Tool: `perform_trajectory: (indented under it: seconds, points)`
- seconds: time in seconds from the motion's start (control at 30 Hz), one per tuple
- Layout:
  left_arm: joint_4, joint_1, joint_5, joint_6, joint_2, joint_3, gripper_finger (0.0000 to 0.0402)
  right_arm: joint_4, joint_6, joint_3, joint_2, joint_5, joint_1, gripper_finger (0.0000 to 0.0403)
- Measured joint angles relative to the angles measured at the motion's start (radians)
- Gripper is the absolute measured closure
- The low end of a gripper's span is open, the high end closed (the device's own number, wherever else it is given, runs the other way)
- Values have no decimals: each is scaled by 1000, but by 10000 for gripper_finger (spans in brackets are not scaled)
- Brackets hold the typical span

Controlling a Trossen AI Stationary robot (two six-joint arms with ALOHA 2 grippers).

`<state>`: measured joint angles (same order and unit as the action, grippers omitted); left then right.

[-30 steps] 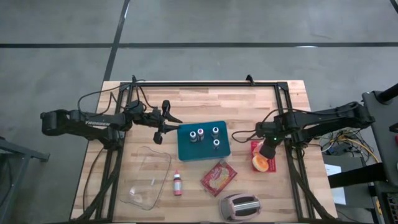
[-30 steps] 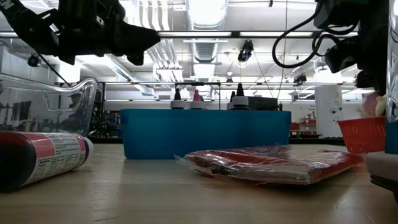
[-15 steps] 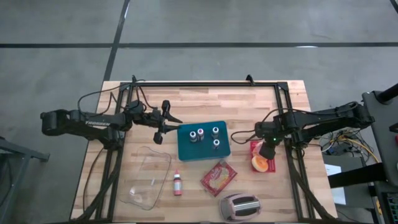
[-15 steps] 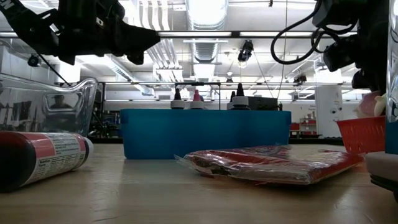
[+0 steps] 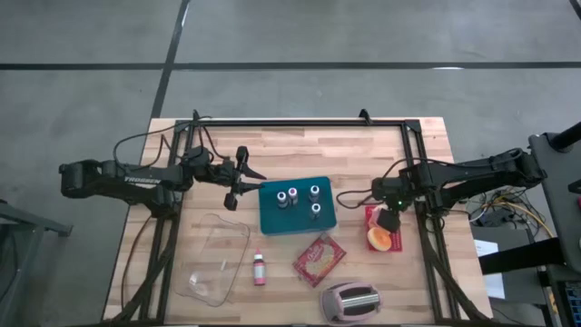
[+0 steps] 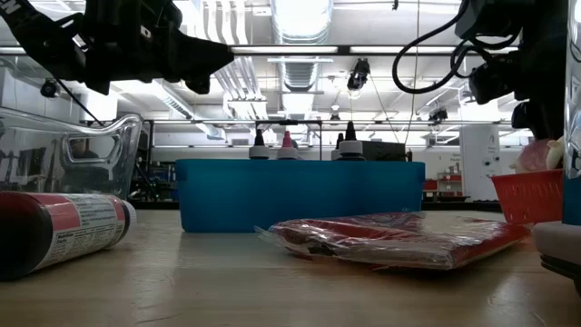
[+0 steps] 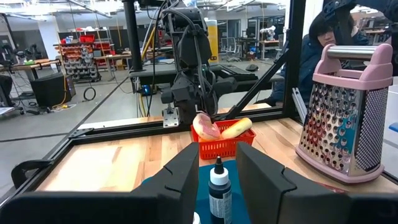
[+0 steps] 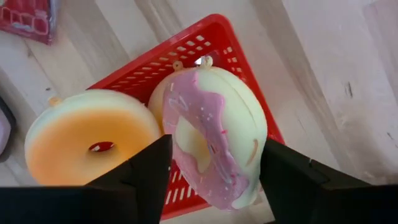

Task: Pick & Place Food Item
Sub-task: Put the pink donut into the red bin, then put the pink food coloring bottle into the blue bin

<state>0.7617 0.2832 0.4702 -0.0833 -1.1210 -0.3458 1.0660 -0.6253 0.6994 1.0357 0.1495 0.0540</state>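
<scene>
A pink-frosted donut (image 8: 211,137) stands on edge in the red basket (image 8: 155,68) at the table's right. An orange-frosted donut (image 8: 87,143) leans beside it, half over the basket's rim. My right gripper (image 8: 214,144) hangs just above the basket (image 5: 374,215), pointing down and open, one finger on each side of the pink donut. My left gripper (image 5: 247,182) hovers level above the table by the far left corner of the blue tray (image 5: 298,209), open with nothing between its fingers. My right gripper's fingers (image 8: 149,174) flank the pink donut's two sides from above. Whether they touch it, I cannot tell. The donut rests on its edge in the basket.
The blue tray holds several small bottles. A clear glass dish (image 5: 218,259), a small red bottle (image 5: 260,268), a red packet (image 5: 319,258) and a pink grater (image 5: 349,302) lie along the near side. A person (image 7: 323,37) shows beyond the table.
My right gripper has opened above the red basket and let go of the pink donut, which now stands in the basket between the spread fingers. The hand has stayed in place.
</scene>
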Motion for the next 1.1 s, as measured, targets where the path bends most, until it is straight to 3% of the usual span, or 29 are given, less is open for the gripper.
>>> perform_trajectory:
  seconds: [0.5,0.9,1.1]
  points:
    - [0,0,0,-30,0,0,291,5,-31,10,-2,-90,0,168]
    - [0,0,0,-74,1,0,291,19,87,202,-2,-359,0,168]
    - [0,0,0,-82,1,0,291,-161,262,256,-5,-453,0,168]
